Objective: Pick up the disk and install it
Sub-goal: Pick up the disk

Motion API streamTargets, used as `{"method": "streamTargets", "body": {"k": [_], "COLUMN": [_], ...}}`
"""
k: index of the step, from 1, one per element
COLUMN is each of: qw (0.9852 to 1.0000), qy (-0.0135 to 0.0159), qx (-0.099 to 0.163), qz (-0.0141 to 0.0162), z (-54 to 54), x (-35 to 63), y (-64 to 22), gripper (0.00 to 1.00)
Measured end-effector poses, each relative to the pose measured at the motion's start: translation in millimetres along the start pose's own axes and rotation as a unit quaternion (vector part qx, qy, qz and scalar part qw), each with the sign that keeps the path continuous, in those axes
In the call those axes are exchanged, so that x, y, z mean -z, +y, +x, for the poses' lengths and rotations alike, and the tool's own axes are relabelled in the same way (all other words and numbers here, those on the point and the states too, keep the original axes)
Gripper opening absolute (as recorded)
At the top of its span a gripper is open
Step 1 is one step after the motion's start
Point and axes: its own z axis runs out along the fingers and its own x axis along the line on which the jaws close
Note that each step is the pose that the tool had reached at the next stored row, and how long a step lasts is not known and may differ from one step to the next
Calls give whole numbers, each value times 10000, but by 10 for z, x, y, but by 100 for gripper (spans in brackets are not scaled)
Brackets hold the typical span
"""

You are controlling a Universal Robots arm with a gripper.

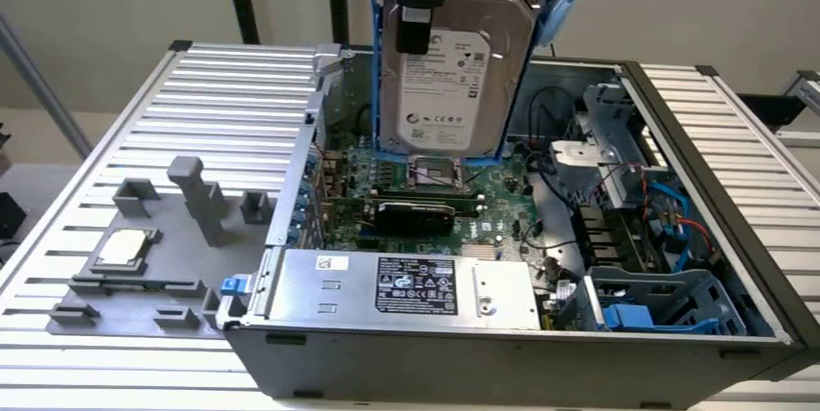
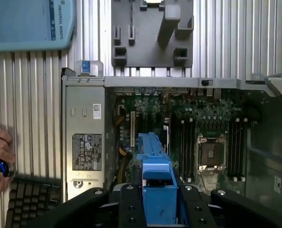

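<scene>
Gripper (image 2: 157, 206) tight on the disk (image 1: 462, 75)

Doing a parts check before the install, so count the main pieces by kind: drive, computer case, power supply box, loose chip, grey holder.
Disk, held in the gripper: 1
Computer case: 1
Power supply box: 1
Silver chip: 1
Grey holder: 1
Total: 5

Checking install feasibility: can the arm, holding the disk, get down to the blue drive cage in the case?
Probably yes. The tool holds the disk above the open-topped case. Nothing covers the blue drive cage, though loose cables lie beside it.
</scene>
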Motion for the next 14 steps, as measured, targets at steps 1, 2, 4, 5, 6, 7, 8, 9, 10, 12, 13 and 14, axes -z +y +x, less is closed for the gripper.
{"method": "streamTargets", "body": {"k": [1, 2, 4, 5, 6, 7, 8, 9, 10, 12, 13, 14], "qw": [10000, 10000, 10000, 10000, 10000, 10000, 10000, 10000, 10000, 10000, 10000, 10000], "qy": [0, 0, 0, 0, 0, -1, 0, 0, 0, 0, 0, 0], "qx": [0, 0, 0, 0, 0, 0, 0, 0, 0, 0, 0, 0], "qz": [0, 0, 0, 0, 0, 0, 0, 0, 0, 0, 0, 0], "z": [18, 35, 71, 89, 106, 125, 143, 161, 179, 216, 234, 253], "x": [1, 2, 4, 5, 7, 8, 9, 11, 12, 14, 15, 16], "y": [-34, -67, -134, -169, -203, -239, -273, -307, -342, -410, -445, -479], "gripper": [0, 0, 0, 0, 0, 0, 0, 0, 0, 0, 0, 0]}}
